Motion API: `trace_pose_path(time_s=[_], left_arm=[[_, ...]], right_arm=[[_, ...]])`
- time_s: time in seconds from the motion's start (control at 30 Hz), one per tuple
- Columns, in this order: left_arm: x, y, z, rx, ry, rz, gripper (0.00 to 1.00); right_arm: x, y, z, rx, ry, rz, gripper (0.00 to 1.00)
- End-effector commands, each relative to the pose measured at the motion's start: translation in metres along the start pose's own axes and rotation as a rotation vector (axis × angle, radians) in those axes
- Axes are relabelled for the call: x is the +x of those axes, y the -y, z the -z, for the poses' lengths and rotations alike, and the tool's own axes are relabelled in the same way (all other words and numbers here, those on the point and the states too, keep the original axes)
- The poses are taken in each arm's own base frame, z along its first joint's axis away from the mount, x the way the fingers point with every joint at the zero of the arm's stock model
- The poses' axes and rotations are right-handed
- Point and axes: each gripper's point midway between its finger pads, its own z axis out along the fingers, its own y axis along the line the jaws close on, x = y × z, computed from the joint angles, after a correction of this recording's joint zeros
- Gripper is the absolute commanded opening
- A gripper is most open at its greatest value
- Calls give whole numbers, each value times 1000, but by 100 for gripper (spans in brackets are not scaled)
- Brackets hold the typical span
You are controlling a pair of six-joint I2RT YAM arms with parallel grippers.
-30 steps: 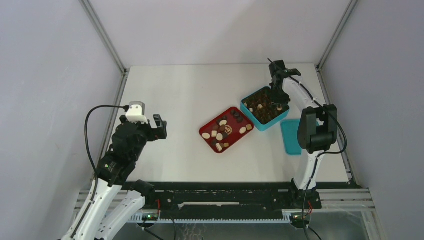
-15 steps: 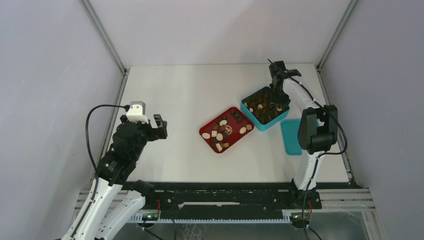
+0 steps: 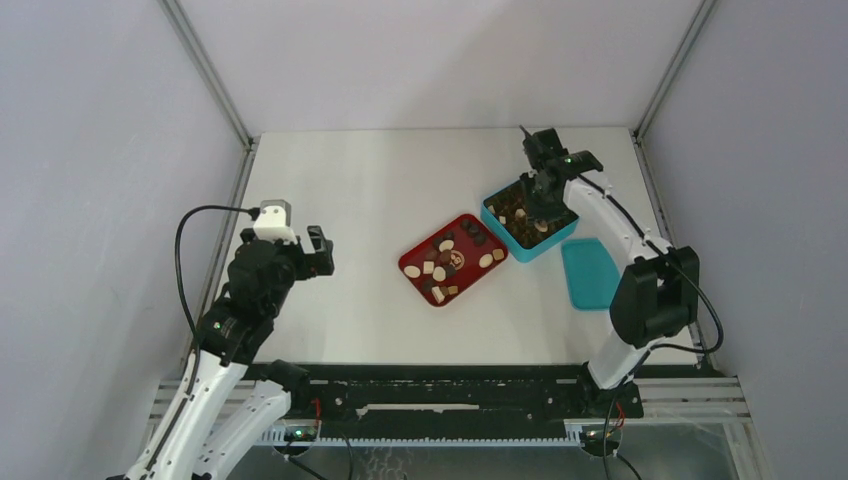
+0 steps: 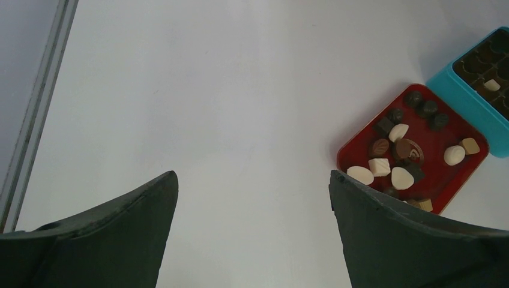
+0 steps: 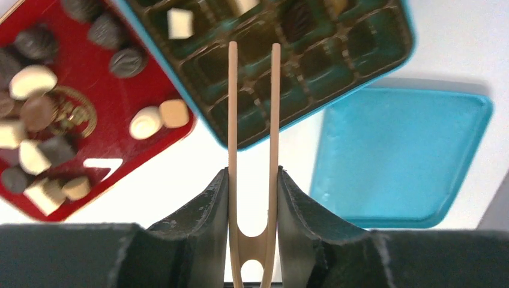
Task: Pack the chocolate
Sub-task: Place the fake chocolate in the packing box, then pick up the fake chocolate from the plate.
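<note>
Chocolate (image 4: 391,177) mostly lies loose in red tray (image 5: 114,102); few pcs sit in teal box (image 3: 503,238) cells, some cut off at frame top. Right gripper (image 5: 252,180) pinches wooden tongs (image 5: 275,108), tips over box. Left gripper (image 4: 252,174) wide open, holds nothing, above bench (image 3: 350,200).

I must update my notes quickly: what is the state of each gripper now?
Left gripper: open, holding nothing.
Right gripper: closed on the wooden tongs, tong tips empty.
</note>
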Motion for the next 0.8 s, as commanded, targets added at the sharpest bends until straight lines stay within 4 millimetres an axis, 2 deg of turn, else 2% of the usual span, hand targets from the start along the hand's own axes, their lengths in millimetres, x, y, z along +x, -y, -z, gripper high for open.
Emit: trace_pose_path(time_s=[0.0,0.13,0.37,0.5,0.77], left_arm=[[-1,-2,-7,-6,15,-3,100],[-1,-3,-8,-6,13,-1,100],[-1,-5,-8,-13,16,3,100],[-1,-5,-8,-14,17,4,100],[-1,-5,-7,-8,19,7,100]], right_arm=[[10,-31,26,-101,42,47,38],[29,-62,36,-172,23,109,38],[59,-107,40,-252,-35,234,38],[75,-131,34,-278,-77,315,38],[99,-162,21,-313,-154,427,38]])
